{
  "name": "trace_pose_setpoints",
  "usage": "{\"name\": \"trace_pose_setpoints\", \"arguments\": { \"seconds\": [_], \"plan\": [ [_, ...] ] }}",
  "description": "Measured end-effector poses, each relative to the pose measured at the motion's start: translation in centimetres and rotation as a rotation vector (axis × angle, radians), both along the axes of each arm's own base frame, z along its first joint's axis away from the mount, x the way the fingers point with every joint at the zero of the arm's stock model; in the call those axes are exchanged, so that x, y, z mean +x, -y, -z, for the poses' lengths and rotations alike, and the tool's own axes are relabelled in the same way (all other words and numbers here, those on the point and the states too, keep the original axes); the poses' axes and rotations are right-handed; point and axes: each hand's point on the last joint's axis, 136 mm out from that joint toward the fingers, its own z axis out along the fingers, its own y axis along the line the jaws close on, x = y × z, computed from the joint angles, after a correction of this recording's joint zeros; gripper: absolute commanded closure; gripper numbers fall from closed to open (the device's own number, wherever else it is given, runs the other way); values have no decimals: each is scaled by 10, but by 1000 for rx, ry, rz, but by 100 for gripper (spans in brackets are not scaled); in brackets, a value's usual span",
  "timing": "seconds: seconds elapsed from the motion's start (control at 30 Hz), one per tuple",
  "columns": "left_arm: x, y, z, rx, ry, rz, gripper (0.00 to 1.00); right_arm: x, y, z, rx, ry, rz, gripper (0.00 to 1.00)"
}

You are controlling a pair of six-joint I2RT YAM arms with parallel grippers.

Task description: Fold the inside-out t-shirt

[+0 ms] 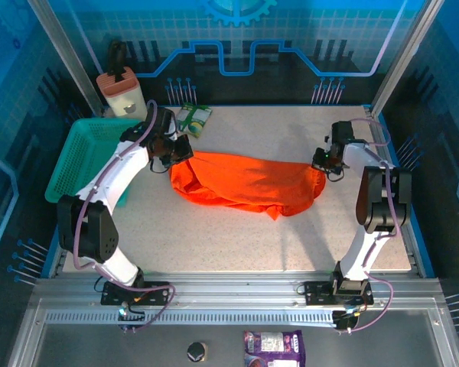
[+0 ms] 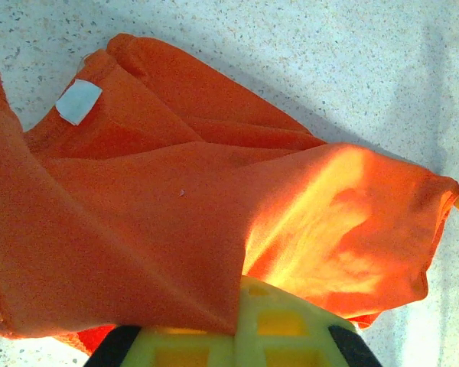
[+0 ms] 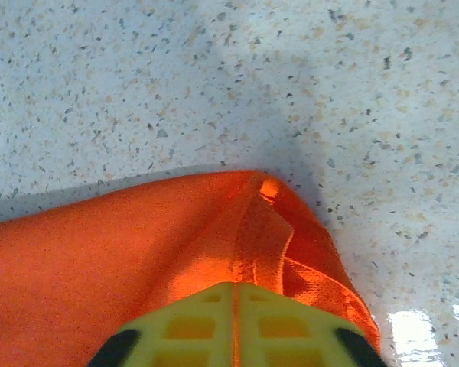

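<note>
My left hand (image 1: 177, 150) is clamped shut on the left end of the t-shirt (image 1: 245, 180), holding that edge well above the tabletop (image 1: 291, 237). In its wrist view the orange cloth drapes over the yellow finger (image 2: 249, 321) and spreads away in broad folds. A small white tag (image 2: 79, 101) is sewn to the cloth near a seam. I can read nothing on it.

My right hand (image 1: 325, 159) is at the shirt's opposite end. Its wrist view shows the two yellow fingers (image 3: 176, 329) slightly apart with a thin sliver of orange hem between them. A folded seam bunches up just past the fingertips.

Between the two hands the shirt is stretched over the middle of the speckled tabletop, wrinkled, with a loose lump sagging toward the near edge on the right side.

Beyond my left arm sits a teal basket (image 1: 80, 157) at the tabletop's left edge, and behind it a cream bottle (image 1: 121, 93). A green-and-white packet (image 1: 193, 118) lies at the far edge, its print too small to read. A purple pouch (image 1: 274, 348) rests below the arm bases, its lettering also illegible.
</note>
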Motion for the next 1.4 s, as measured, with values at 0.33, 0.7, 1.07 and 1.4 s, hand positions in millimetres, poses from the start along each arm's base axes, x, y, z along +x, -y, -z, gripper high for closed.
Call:
{"name": "trace_pose_setpoints", "arguments": {
  "seconds": [0.33, 0.7, 1.07, 1.4],
  "plan": [
    [0, 0, 0, 0, 0, 0, 100, 17, 4, 6, 0, -5, 4, 62],
    [0, 0, 0, -1, 2, 0, 100, 23, 5, 12, 1, -18, 3, 100],
    [91, 36, -75, -127, 218, 69, 100, 35, 49, -155, -80, 318, 110, 100],
    [195, 84, -179, -331, 606, 165, 97, -61, 24, -375, -139, 845, 65, 100]
  ]
}}
